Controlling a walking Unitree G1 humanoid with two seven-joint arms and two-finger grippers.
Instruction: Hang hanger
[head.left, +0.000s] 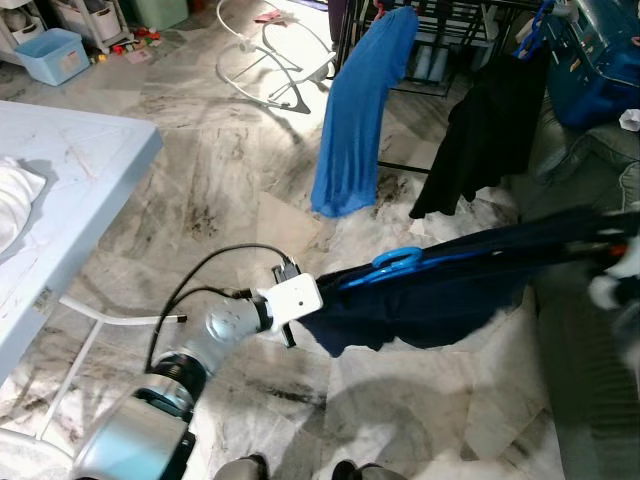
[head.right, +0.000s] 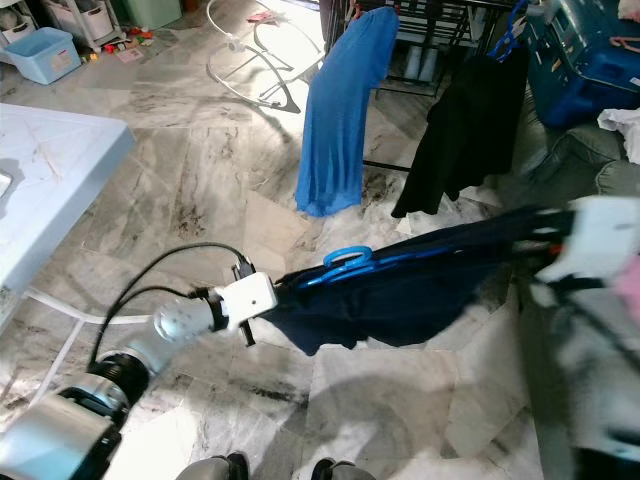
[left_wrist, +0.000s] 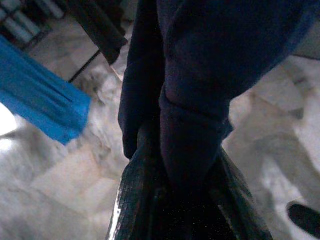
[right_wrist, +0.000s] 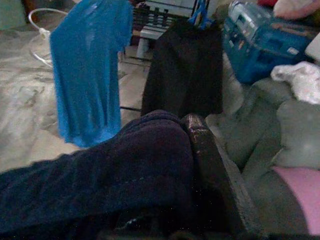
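Observation:
A dark navy garment (head.left: 440, 290) on a blue hanger, whose hook (head.left: 398, 262) sticks up near its left end, is stretched level above the marble floor between my two arms. My left gripper (left_wrist: 172, 197) is shut on the garment's left end, its fingers (left_wrist: 131, 200) wrapped in navy cloth just past the white wrist (head.left: 295, 298). My right gripper (right_wrist: 170, 200) is shut on the other end, at the blurred right edge (head.left: 612, 250). Beyond stands a dark clothes rack (head.left: 440, 40) with a blue shirt (head.left: 355, 120) and a black shirt (head.left: 490, 130) hanging on it.
A light blue table (head.left: 70, 180) with a white cloth (head.left: 15, 200) fills the left side. A white wire frame (head.left: 270, 65) lies on the floor at the back, and a blue bin (head.left: 55, 55) sits far left. A blue bag (head.left: 600, 60) rests on grey cushions at the right.

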